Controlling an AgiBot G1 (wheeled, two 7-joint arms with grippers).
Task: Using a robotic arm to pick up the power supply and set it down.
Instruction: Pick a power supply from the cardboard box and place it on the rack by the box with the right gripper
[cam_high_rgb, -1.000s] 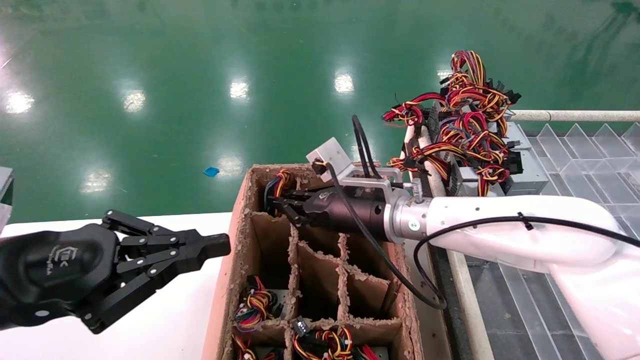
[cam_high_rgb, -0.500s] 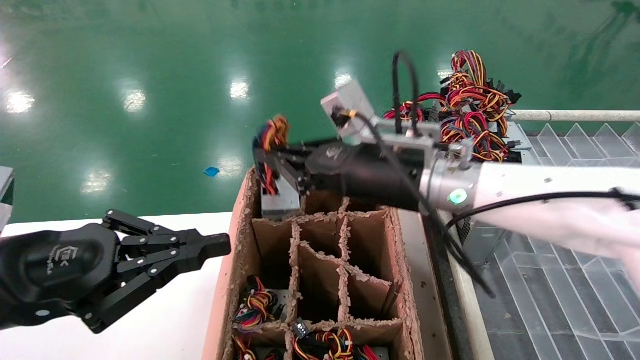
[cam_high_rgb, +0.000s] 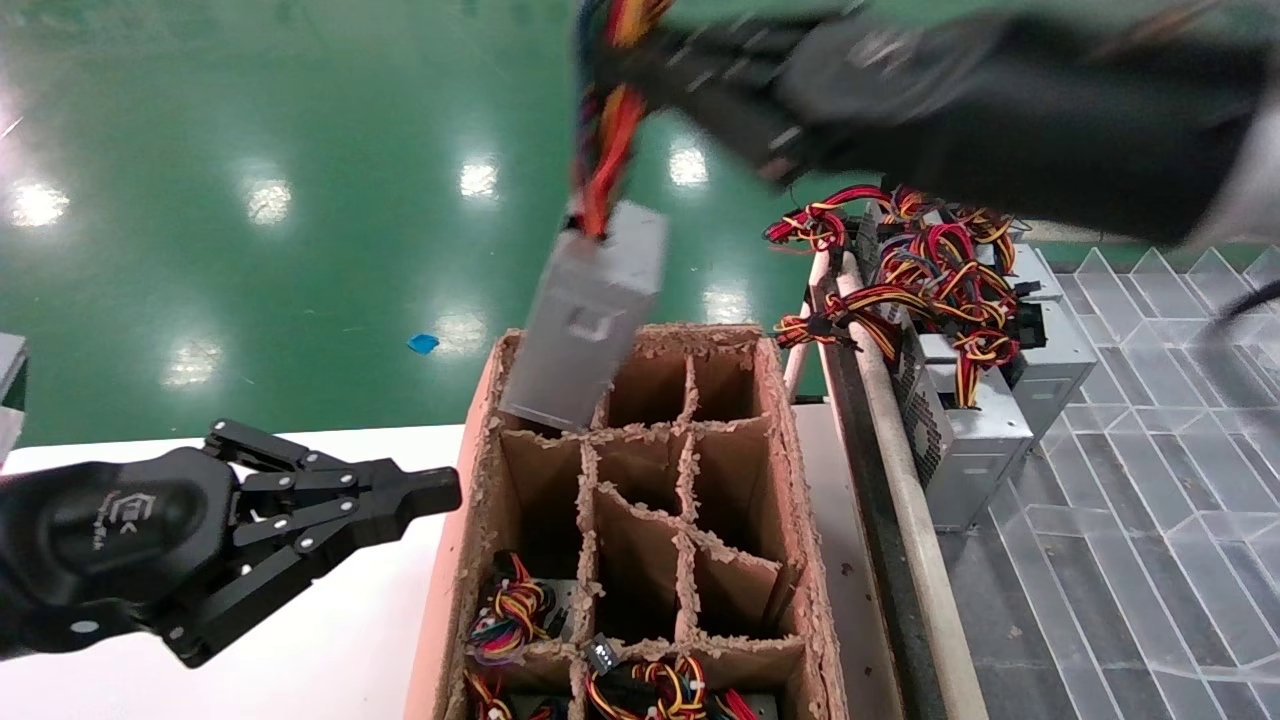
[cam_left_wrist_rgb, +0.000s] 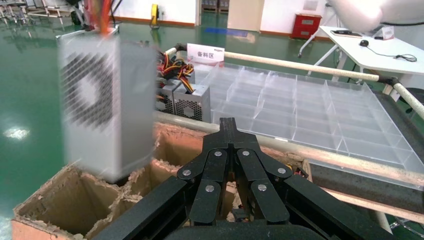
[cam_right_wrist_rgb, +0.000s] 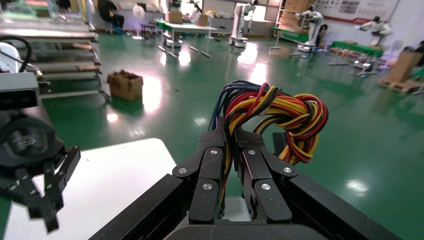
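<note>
The power supply (cam_high_rgb: 590, 310), a grey metal box with a perforated side (cam_left_wrist_rgb: 102, 100), hangs tilted in the air by its wire bundle (cam_high_rgb: 608, 130). Its lower end is just above the back left cell of the cardboard box (cam_high_rgb: 472, 470). My right gripper (cam_high_rgb: 640, 55) is high at the top of the head view, shut on the red, yellow, black and blue wires (cam_right_wrist_rgb: 272, 115), which pass between its fingers (cam_right_wrist_rgb: 229, 134). My left gripper (cam_high_rgb: 440, 490) is shut and empty, parked over the white table left of the box (cam_left_wrist_rgb: 228, 122).
The cardboard box has paper dividers; its near cells hold other units with coloured wires (cam_high_rgb: 515, 605). More grey power supplies with red and yellow wires (cam_high_rgb: 960, 400) stand to the right beside a clear plastic divided tray (cam_high_rgb: 1150, 500). Green floor lies beyond.
My right gripper has risen from the back left cell, pulling the power supply up out of it by its wires. The left arm has not moved.
</note>
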